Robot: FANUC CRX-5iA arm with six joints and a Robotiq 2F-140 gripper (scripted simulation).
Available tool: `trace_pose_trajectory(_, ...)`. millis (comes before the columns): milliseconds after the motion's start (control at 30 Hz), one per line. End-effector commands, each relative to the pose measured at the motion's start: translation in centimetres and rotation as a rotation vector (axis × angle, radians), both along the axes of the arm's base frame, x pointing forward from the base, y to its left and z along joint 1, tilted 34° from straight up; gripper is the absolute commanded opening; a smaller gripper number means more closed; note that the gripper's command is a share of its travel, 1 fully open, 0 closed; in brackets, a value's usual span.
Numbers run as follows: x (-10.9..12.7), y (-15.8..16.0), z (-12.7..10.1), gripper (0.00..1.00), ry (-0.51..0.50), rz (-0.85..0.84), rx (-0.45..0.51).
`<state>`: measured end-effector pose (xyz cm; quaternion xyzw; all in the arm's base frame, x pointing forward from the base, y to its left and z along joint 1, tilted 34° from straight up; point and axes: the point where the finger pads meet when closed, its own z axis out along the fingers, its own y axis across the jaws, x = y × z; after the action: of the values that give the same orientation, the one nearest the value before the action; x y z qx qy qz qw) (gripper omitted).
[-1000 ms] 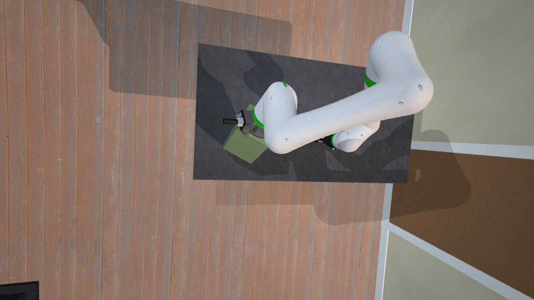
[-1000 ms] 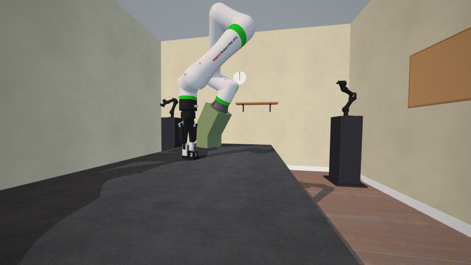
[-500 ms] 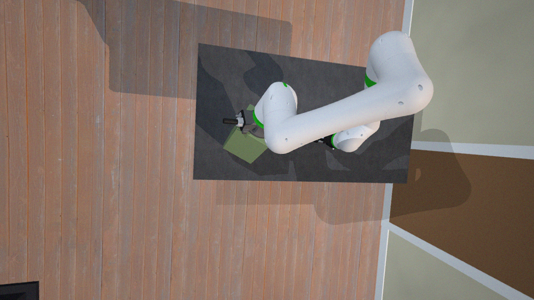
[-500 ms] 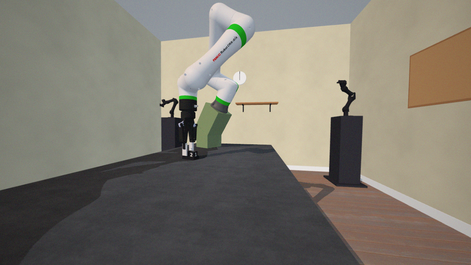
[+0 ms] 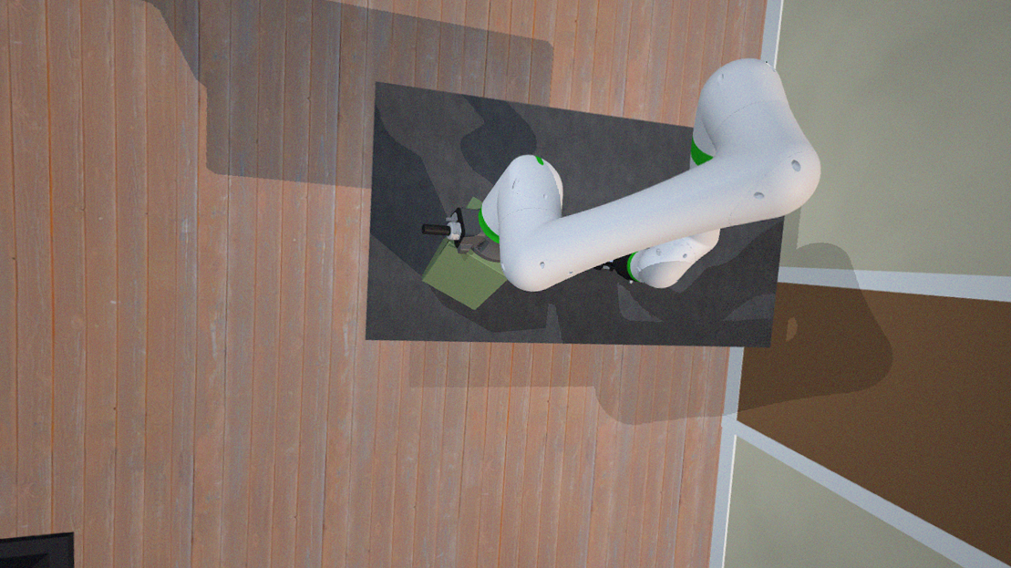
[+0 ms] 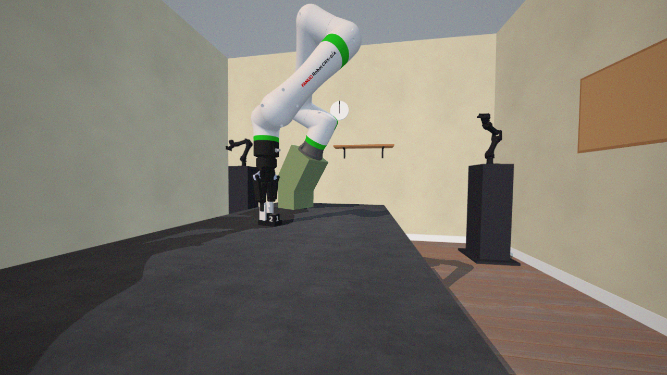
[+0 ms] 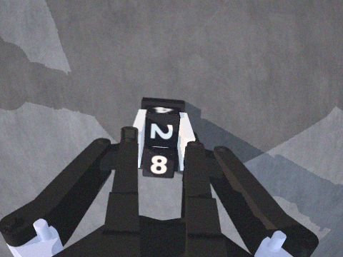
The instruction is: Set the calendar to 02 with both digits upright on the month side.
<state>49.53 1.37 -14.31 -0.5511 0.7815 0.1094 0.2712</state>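
Observation:
Two black date cubes stand side by side in a small black tray (image 7: 162,101) (image 6: 270,224) on the dark table (image 6: 280,289). In the wrist view the far cube (image 7: 161,131) shows a 2 on top and the near cube (image 7: 158,165) shows an 8. In the exterior view their front faces read 2 (image 6: 271,217) and 1 (image 6: 276,217). My gripper (image 7: 161,123) (image 6: 268,209) (image 5: 452,226) points straight down over the tray. Its white finger pads press both sides of the cube with 2 on top. The month's name is not readable.
The arm's green slanted pedestal (image 6: 298,179) (image 5: 461,276) stands just behind the tray. Black pedestals with small arms stand at the right (image 6: 489,209) and the far left (image 6: 239,186). The table's right edge drops to a wooden floor (image 6: 536,303).

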Motion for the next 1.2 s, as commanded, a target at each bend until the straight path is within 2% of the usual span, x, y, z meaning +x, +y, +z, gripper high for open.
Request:
trace_pose_trajectory(0, 0.0, 0.0, 0.0, 0.17, 0.000, 0.000, 0.000)
trace_pose_trajectory(967, 0.0, 0.0, 0.0, 0.17, 0.000, 0.000, 0.000)
trace_pose_trajectory(1167, -0.4, -0.7, 1.2, 0.17, 0.000, 0.000, 0.000)
